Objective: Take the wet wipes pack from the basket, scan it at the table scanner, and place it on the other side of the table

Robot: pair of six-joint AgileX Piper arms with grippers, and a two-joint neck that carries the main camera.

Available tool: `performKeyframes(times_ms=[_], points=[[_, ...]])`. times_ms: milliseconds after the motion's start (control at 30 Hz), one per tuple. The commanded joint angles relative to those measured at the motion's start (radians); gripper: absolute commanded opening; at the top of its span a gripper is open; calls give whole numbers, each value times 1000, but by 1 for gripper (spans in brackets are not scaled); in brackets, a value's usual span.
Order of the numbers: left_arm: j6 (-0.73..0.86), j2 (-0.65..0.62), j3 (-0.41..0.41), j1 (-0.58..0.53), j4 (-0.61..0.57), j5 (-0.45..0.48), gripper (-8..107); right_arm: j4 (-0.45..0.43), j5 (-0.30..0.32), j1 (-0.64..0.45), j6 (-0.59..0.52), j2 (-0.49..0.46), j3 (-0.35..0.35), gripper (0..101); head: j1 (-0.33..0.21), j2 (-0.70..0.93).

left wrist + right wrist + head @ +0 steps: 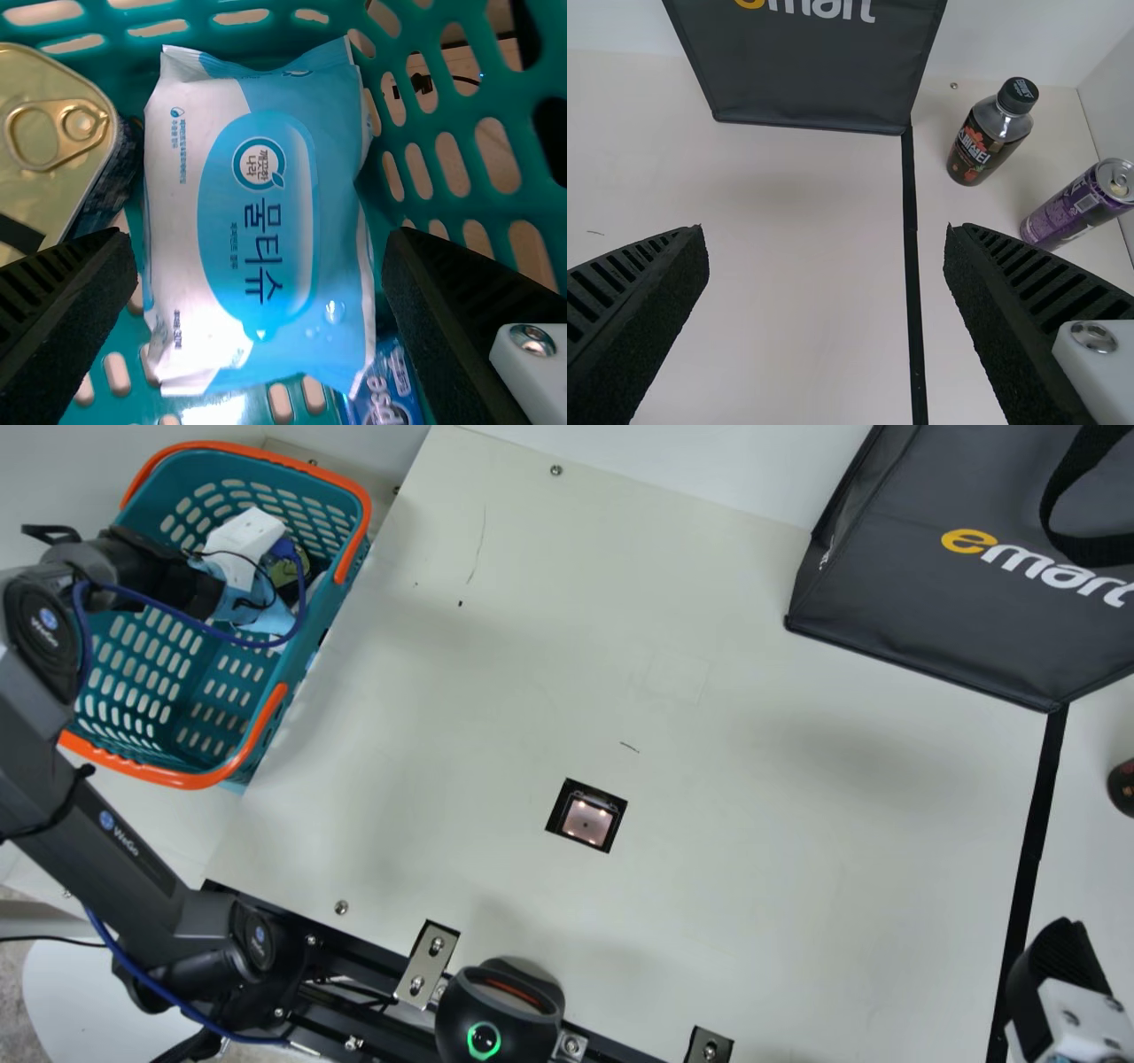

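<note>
Now | wet wipes pack (257,221): label toward left pincer (244,536) | long axis square to its open span

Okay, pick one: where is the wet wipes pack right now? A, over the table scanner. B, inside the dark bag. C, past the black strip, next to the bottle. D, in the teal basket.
D: the left wrist view shows the wet wipes pack inside the teal basket, framed by the left gripper's open fingers.
</note>
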Motion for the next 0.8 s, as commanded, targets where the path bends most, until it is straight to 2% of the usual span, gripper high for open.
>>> performKeyframes(times_ms=[0,400,767], points=[[-4,10,-5,-5,-2,-3,90,0,0,0,0,0,0,95,-29,4],[-34,72,-38,-18,10,-28,90,-1,0,0,0,0,0,95,-29,4],[-51,70,-29,-19,13,-36,16,-1,0,0,0,0,0,95,-29,4]])
